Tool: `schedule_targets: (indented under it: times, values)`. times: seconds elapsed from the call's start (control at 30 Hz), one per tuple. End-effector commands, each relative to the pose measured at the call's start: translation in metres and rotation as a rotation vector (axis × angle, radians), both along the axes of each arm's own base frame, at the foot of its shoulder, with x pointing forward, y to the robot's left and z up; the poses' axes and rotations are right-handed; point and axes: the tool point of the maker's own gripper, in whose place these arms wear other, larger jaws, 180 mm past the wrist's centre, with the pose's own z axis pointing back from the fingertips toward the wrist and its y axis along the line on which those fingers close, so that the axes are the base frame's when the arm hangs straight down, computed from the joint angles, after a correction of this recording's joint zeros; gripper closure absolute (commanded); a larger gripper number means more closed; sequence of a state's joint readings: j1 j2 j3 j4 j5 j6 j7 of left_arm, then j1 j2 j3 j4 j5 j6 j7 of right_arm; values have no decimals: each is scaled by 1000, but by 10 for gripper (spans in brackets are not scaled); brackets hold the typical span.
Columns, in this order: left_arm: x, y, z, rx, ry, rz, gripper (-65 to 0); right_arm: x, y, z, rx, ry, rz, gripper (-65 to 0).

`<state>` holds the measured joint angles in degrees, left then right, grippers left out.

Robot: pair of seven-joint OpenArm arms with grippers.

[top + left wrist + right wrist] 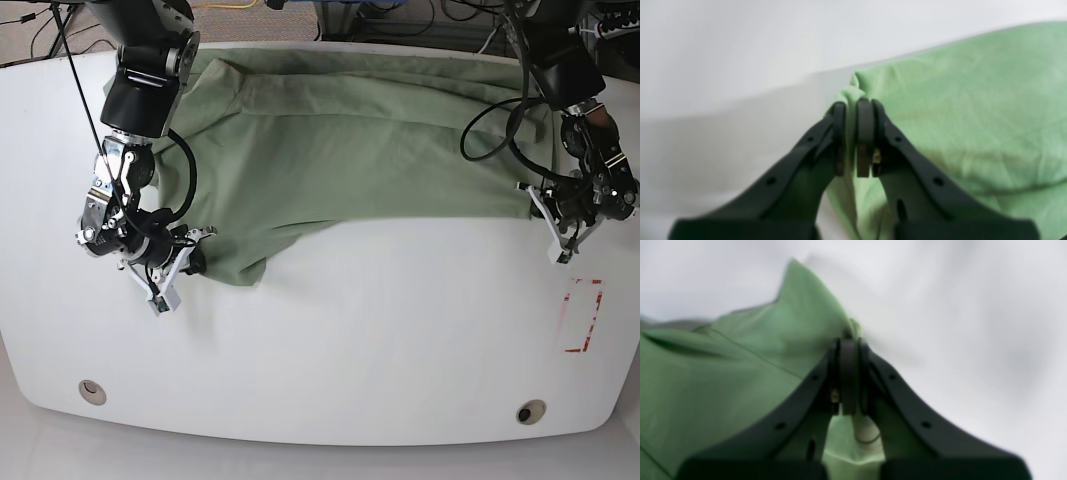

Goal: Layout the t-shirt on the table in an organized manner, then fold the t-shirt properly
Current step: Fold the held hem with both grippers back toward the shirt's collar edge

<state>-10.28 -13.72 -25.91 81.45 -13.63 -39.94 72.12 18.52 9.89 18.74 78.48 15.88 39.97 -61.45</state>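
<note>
While the sage-green t-shirt [350,160] lies rumpled and creased across the far half of the white table [350,350], the left gripper [853,110] and right gripper [848,343] each pinch a near corner.

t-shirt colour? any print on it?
Plain sage green, no print visible. The t-shirt shows best in the base view.
</note>
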Motion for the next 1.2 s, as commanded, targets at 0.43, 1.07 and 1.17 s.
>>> schedule_targets:
  times: [0.43, 1.07, 1.17]
  values:
    - [-2, 12, 26, 86, -41, -10, -24, -7, -23, 47, -129, -128, 10, -2]
    - [-32, 3, 22, 86, -37, -50, -24, -62, -22, 64, -283, -162, 61, -5]
    - [-38, 3, 17, 85, -20, -51, -24, -74, -20, 61, -293, -154, 72, -5]
